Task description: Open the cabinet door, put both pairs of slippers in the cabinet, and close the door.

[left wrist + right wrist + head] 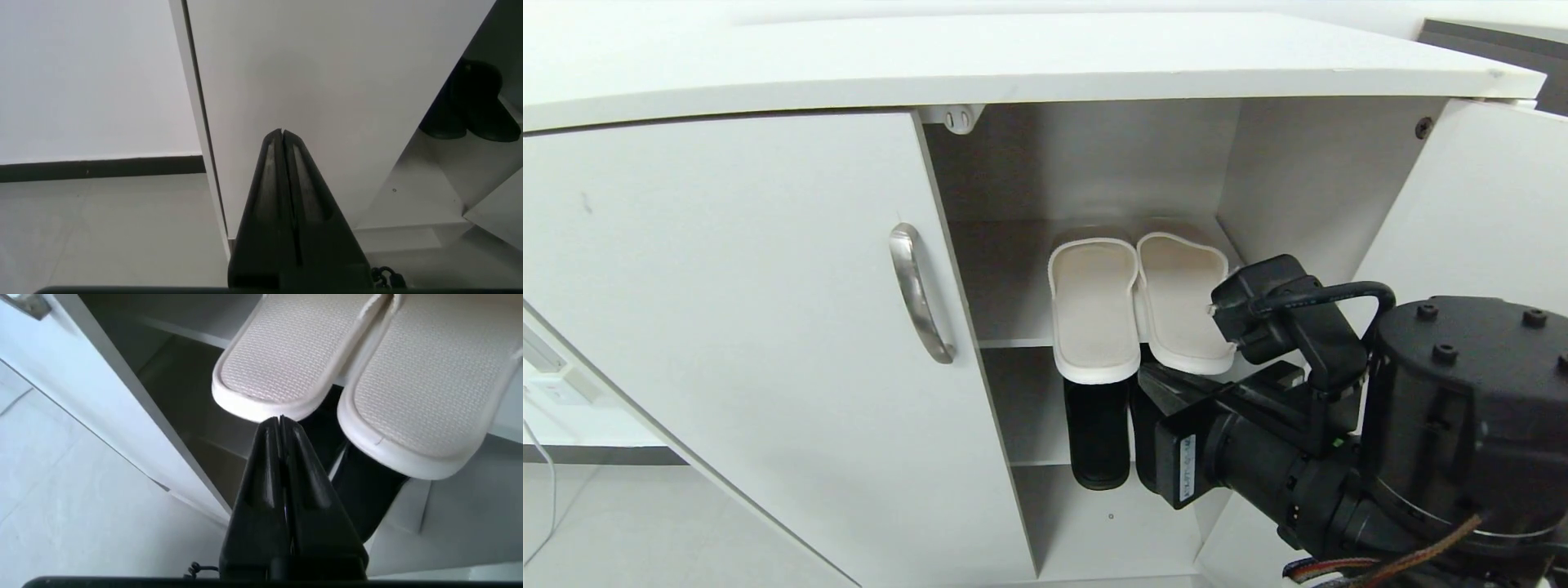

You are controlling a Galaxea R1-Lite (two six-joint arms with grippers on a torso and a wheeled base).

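Observation:
The white cabinet (1013, 57) has its right door (1486, 204) swung open and its left door (727, 327) closed. A pair of white slippers (1093, 310) lies on the upper shelf, heels hanging over the front edge. A pair of black slippers (1098, 433) rests on the shelf below; the right one is partly hidden by my arm. My right gripper (1147, 374) is shut and holds nothing. Its tips (280, 420) sit just under the heel of the left white slipper (286, 363). My left gripper (281, 132) is shut, facing the closed door's lower part, with the black slippers (470, 106) off to the side.
A curved metal handle (919, 294) is on the closed left door, near its inner edge. The bottom shelf (1111, 523) holds nothing. Light floor (621, 531) lies to the cabinet's left, along a wall with a dark baseboard (98, 167).

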